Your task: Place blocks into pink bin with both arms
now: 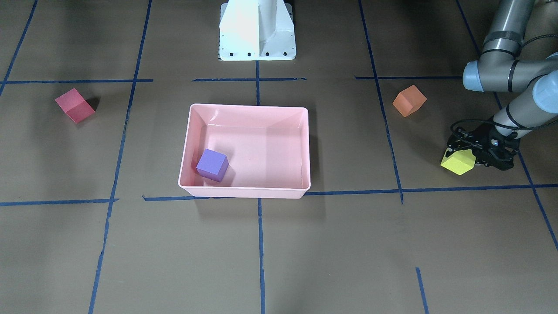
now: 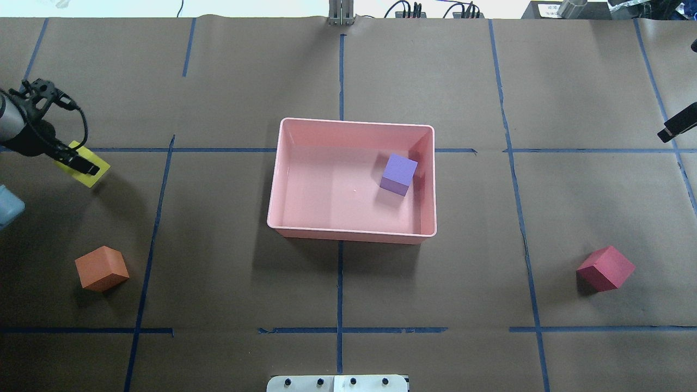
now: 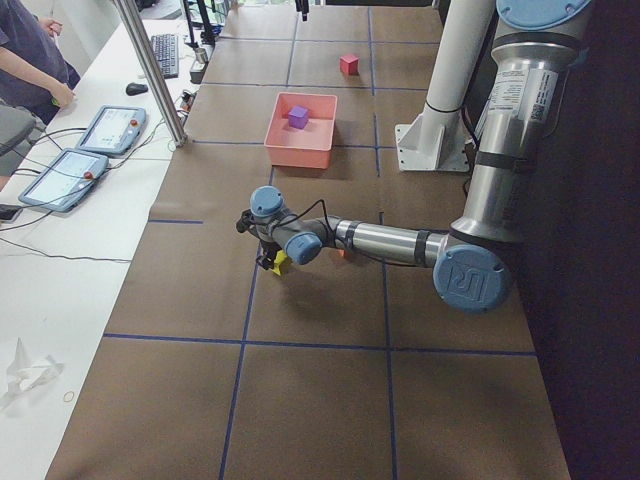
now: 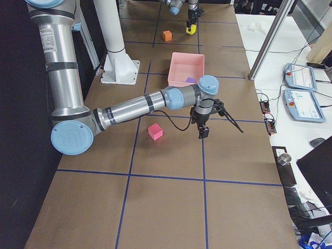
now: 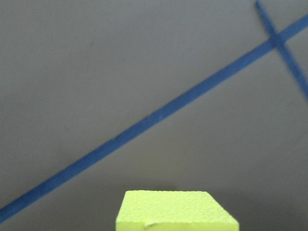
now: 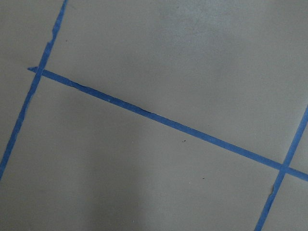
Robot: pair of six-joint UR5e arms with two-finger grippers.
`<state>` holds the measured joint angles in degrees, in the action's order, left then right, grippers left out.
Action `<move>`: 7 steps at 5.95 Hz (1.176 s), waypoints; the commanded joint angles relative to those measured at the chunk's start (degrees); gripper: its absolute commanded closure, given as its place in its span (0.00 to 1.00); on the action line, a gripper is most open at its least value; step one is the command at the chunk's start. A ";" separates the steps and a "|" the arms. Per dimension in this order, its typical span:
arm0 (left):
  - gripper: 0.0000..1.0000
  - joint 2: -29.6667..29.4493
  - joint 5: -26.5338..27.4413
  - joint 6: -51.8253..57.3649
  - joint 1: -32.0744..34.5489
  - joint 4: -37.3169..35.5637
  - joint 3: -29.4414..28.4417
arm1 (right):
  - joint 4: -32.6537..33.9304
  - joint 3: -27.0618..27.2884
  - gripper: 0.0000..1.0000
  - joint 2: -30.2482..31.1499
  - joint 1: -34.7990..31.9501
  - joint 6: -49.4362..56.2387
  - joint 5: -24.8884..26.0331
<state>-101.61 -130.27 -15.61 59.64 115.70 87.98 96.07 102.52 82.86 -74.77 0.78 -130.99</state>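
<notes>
Grip first: your left hand [image 1: 471,155] looks clenched on the small yellow-green foam cube [image 1: 457,163], far out on the robot's left side of the brown paper-covered counter [image 1: 305,244]. Its wrist camera shows the cube's top face sitting low and centred. That is why I judge it grasped, though the frames do not settle whether the cube has left the surface. Your right hand [image 4: 202,130] hangs over bare counter on the opposite side. Its wrist camera shows only paper and blue tape lines. It carries nothing, and its fingers are parted.

Moving outward from the left hand, the small orange foam cube [image 1: 409,100] lies near it on the same side, closer to the robot's base and untouched. The small red foam cube [image 1: 75,105] sits well apart on the robot's right side, nearer to the right hand than to anything else.

At the centre, the shallow glossy pink plastic bin [image 1: 244,192] holds just one block. That is the small purple foam cube [image 1: 212,165], resting on the bin floor near the end wall on the robot's right.

By my count you have one of four blocks placed and a second in hand, with its carry to the bin yet to come. The orange and red ones are yet to be picked, one on each arm's side.
</notes>
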 commanded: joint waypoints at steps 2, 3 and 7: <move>0.34 -17.69 0.45 -16.74 -2.05 -29.41 12.97 | -0.27 0.32 0.00 0.11 0.41 -2.53 0.12; 0.33 -24.53 2.37 -29.26 -7.64 -32.62 14.31 | -0.96 0.40 0.00 -0.15 1.63 -5.50 0.12; 0.00 -37.60 17.93 -46.17 -25.36 -35.46 7.56 | -27.09 0.40 0.00 8.60 10.23 -28.33 1.00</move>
<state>-137.94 -113.76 -60.70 35.36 80.25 96.82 75.92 102.89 88.37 -67.05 -22.41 -130.39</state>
